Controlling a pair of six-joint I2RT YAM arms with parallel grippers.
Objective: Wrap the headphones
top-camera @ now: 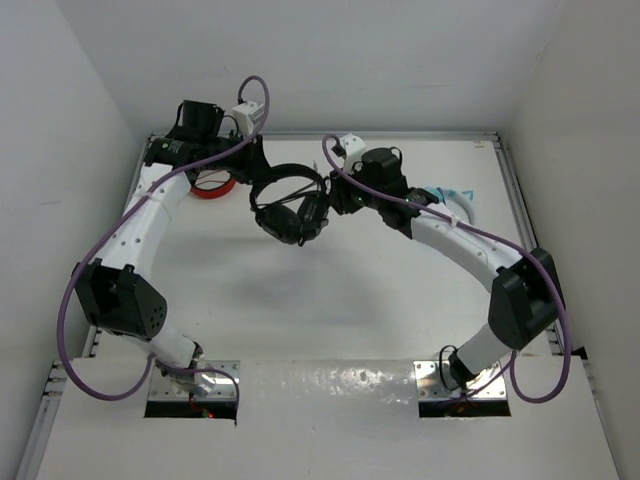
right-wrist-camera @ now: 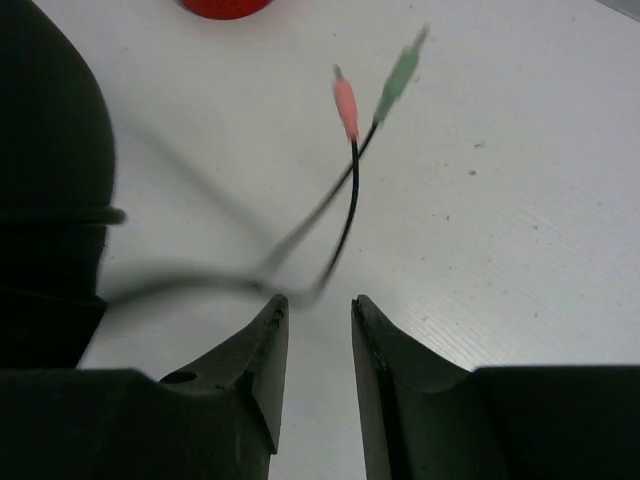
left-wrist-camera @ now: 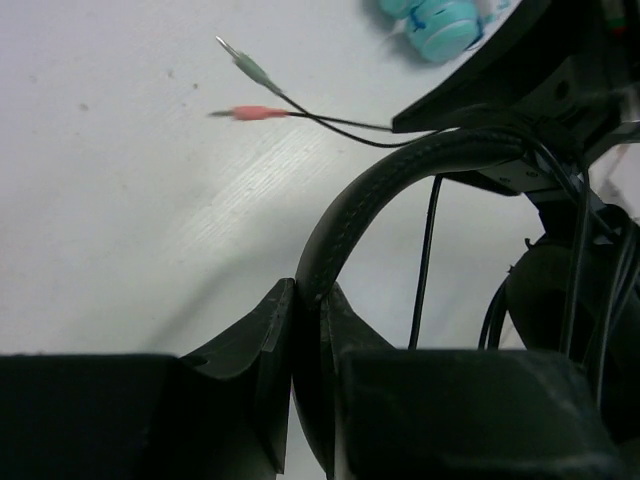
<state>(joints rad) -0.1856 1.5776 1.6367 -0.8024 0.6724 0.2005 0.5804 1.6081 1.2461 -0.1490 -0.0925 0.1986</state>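
Black padded over-ear headphones (top-camera: pixel 290 215), mid-wrap
Left gripper (left-wrist-camera: pixel 310 290) clenches stiff headband (left-wrist-camera: pixel 400 175); right gripper (right-wrist-camera: pixel 318 305) released; limp thin cable (right-wrist-camera: pixel 345 215) at its 12 o'clock wants pinching.

I see black headphones (top-camera: pixel 283 222) held above a white table (top-camera: pixel 330 300), with a pink plug (right-wrist-camera: pixel 345 100) and a green plug (right-wrist-camera: pixel 398 75). Red headphones (top-camera: pixel 212 190) are to their left and light blue headphones (left-wrist-camera: pixel 440 22) to their right.
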